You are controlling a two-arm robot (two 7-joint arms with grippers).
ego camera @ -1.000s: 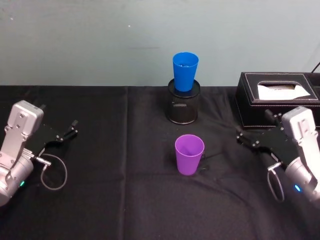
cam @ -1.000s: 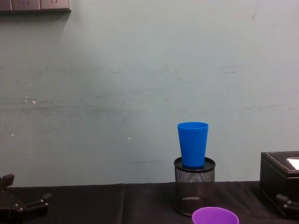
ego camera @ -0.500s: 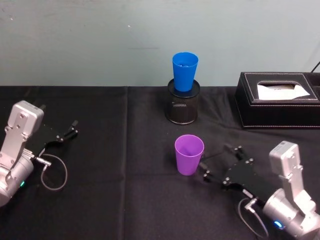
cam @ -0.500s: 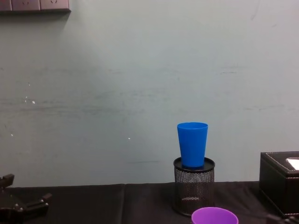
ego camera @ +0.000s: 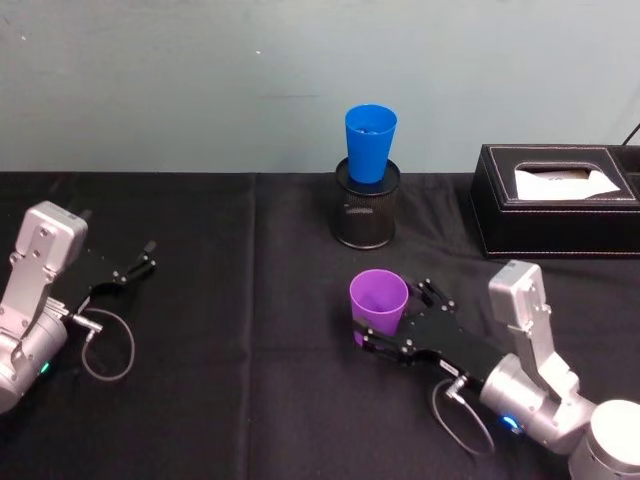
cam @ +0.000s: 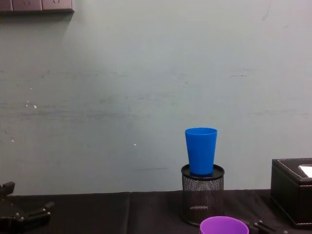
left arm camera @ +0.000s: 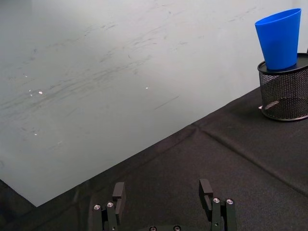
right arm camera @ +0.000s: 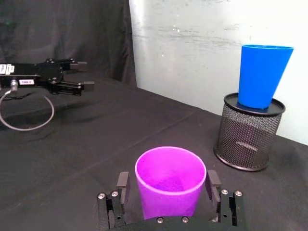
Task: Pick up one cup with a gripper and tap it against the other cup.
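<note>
The purple cup (ego camera: pixel 378 300) stands upright on the black cloth (ego camera: pixel 250 400), near the middle of the table and toward its front. The right gripper (ego camera: pixel 395 315) reaches in low from the robot's right and has the cup between its fingers. Its jaws are spread, one on each side of the cup's lower wall. In the right wrist view the cup (right arm camera: pixel 169 185) sits centred between the two fingers (right arm camera: pixel 122 182), close to both. Whether they press on it I cannot tell.

The left gripper (ego camera: pixel 140 260) lies well apart at the table's left side, low over the cloth, with its jaws also spread and nothing between them.

Farther back, behind the purple cup, a black mesh holder (ego camera: pixel 366 215) stands on the cloth. The blue cup (ego camera: pixel 370 142) sits upright on its flat top and rises well above the rim. To the right of the holder is a black tissue box (ego camera: pixel 555 210). A pale wall (ego camera: pixel 200 80) closes the scene behind.
</note>
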